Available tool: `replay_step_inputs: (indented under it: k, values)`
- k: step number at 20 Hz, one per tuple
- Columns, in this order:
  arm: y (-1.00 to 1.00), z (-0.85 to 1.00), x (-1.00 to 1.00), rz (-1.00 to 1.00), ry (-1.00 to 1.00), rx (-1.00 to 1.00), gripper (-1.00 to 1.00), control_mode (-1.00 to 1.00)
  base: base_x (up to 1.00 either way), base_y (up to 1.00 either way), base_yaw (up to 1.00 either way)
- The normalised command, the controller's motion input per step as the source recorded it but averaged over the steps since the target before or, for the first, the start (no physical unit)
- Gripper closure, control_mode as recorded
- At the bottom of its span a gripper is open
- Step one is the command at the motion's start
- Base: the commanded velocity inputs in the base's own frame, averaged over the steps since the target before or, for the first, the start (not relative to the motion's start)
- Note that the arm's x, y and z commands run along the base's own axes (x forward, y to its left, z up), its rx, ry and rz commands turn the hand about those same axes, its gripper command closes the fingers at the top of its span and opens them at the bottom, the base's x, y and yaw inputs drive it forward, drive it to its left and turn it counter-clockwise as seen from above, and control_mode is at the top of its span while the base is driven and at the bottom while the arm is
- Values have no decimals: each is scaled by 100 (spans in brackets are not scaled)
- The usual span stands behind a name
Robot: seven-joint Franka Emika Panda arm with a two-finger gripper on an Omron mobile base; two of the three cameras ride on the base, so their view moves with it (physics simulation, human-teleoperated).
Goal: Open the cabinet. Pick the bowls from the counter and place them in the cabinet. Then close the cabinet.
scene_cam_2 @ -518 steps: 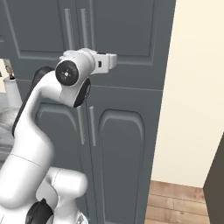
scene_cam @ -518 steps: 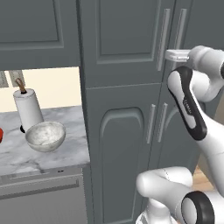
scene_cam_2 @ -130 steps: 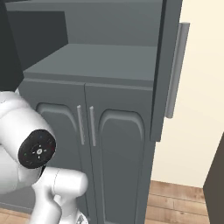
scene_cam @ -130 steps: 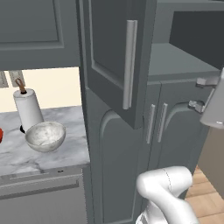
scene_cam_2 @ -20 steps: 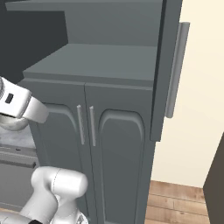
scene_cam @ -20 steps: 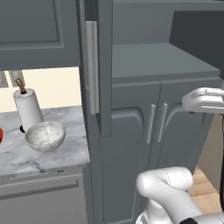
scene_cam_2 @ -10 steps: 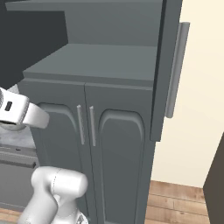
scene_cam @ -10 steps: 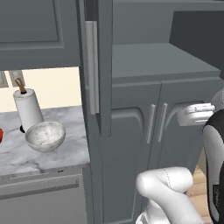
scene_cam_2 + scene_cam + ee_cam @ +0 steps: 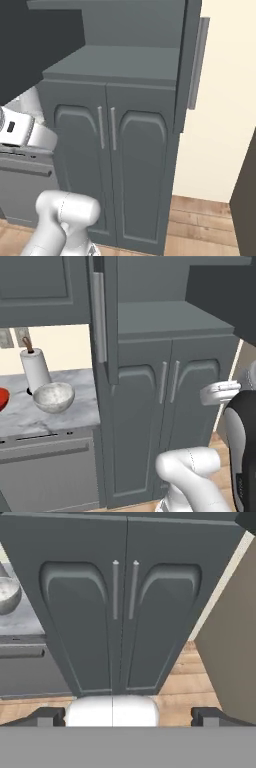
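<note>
The cabinet (image 9: 170, 316) stands open: its left door (image 9: 111, 321) is swung out edge-on with its bar handle (image 9: 98, 316), and its right door (image 9: 185, 60) is swung out too, so the grey shelf (image 9: 115, 60) shows bare. On the counter (image 9: 55, 418) at left sit the marbled bowl (image 9: 53, 397) and, at the frame edge, the red bowl (image 9: 2, 400). My gripper (image 9: 128, 716) is open and holds nothing. It hangs low in front of the lower doors, well right of the bowls, with its hand (image 9: 220, 392) at lower-door height. The marbled bowl (image 9: 7, 594) also shows at the hand view's left edge.
A white paper-towel roll (image 9: 36, 368) stands behind the marbled bowl. The arched lower doors (image 9: 122, 612) with short handles are closed. A grey dishwasher lies under the counter. Wooden floor (image 9: 210, 230) and a cream wall lie to the right.
My hand has dropped from the upper door handles to the level of the lower doors. The upper cabinet doors have swung open, and the bowls have not moved.
</note>
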Motion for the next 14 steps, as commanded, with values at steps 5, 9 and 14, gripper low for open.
replay_step_inputs:
  k: [5, 9, 14]
  values:
    - [0, 0, 0, 0, 0, 0, -100, 100, -100, 8, 0]
    - [0, 0, 0, 0, 0, 0, -100, 100, -85, 86, 0]
    - [0, 0, 0, 0, 0, 0, -100, 100, -11, 100, -6]
